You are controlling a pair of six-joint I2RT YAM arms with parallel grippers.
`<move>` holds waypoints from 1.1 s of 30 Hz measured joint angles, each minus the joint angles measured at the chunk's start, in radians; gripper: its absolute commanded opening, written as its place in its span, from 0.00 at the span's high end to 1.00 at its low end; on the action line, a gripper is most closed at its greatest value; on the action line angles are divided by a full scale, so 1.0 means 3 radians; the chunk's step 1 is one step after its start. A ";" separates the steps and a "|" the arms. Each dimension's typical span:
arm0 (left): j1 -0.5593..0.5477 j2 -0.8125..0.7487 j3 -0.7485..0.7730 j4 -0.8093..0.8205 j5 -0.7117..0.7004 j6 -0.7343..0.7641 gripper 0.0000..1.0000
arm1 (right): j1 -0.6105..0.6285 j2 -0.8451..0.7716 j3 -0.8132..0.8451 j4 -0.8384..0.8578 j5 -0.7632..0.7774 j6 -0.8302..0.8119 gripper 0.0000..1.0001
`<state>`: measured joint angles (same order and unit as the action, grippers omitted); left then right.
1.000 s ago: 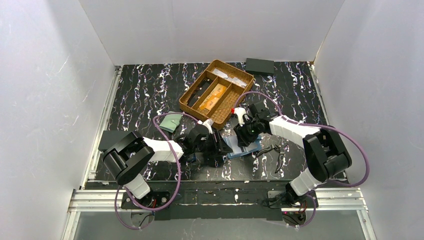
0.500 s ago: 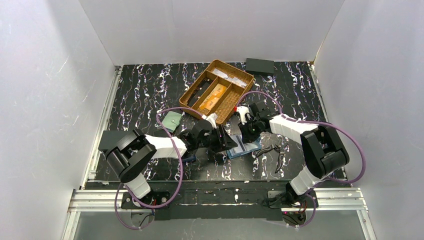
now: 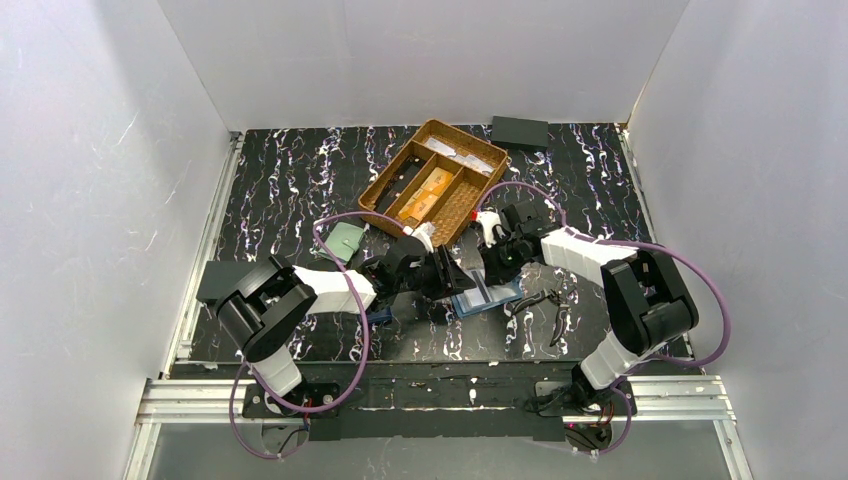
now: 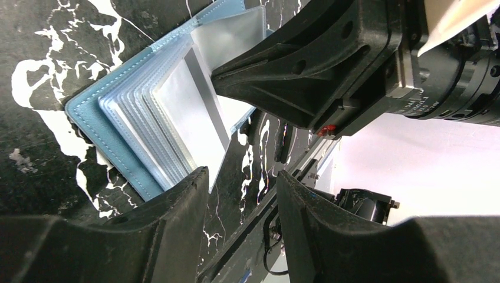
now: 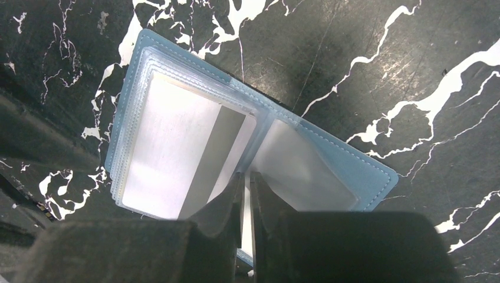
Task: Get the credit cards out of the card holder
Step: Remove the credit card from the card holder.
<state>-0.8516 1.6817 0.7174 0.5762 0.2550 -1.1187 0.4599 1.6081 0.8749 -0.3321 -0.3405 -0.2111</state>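
The light blue card holder lies open on the table; it also shows in the left wrist view and the right wrist view. Its clear sleeves fan out, and the top one holds a glare-washed card with a grey stripe. My right gripper is shut on a clear sleeve at the holder's spine. My left gripper is open and empty, just left of the holder. Orange-gold credit cards lie in the basket.
A wicker basket with compartments stands behind the arms. A pale green wallet lies to the left, and a navy wallet sits under the left arm. A dark box is at the back, and black-handled pliers lie right of the holder.
My left gripper has moved right and a little back, up to the holder's left edge. My right gripper has stayed over the holder, shifting only slightly.
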 measured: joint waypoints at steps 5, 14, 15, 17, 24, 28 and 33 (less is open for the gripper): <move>0.0015 -0.0001 -0.0031 -0.0004 -0.0038 0.0000 0.56 | -0.0084 -0.0022 -0.0013 0.0001 -0.0148 0.0029 0.81; 0.0018 -0.0001 -0.0038 -0.0003 -0.0042 0.0000 0.56 | -0.0134 -0.0206 -0.0079 0.0089 -0.0440 0.0113 0.80; 0.0018 -0.0001 -0.0038 -0.0003 -0.0042 0.0000 0.56 | -0.0134 -0.0206 -0.0081 0.0095 -0.0460 0.0122 0.80; 0.0018 -0.0001 -0.0038 -0.0003 -0.0042 0.0000 0.56 | -0.0132 -0.0206 -0.0090 0.0099 -0.0497 0.0141 0.80; 0.0018 -0.0001 -0.0038 -0.0003 -0.0041 0.0000 0.55 | -0.0132 -0.0029 -0.0088 0.0118 -0.0469 0.0183 0.82; 0.0018 -0.0001 -0.0038 -0.0003 -0.0041 0.0000 0.54 | -0.0142 0.0020 -0.0052 0.0112 -0.0456 0.0200 0.83; 0.0018 0.0000 -0.0038 -0.0003 -0.0041 0.0000 0.53 | -0.0146 0.0042 -0.0036 0.0106 -0.0397 0.0202 0.83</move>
<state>-0.8463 1.6817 0.7059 0.5755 0.2428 -1.1187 0.4160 1.6207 0.8642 -0.3004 -0.4595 -0.1505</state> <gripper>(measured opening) 0.466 0.173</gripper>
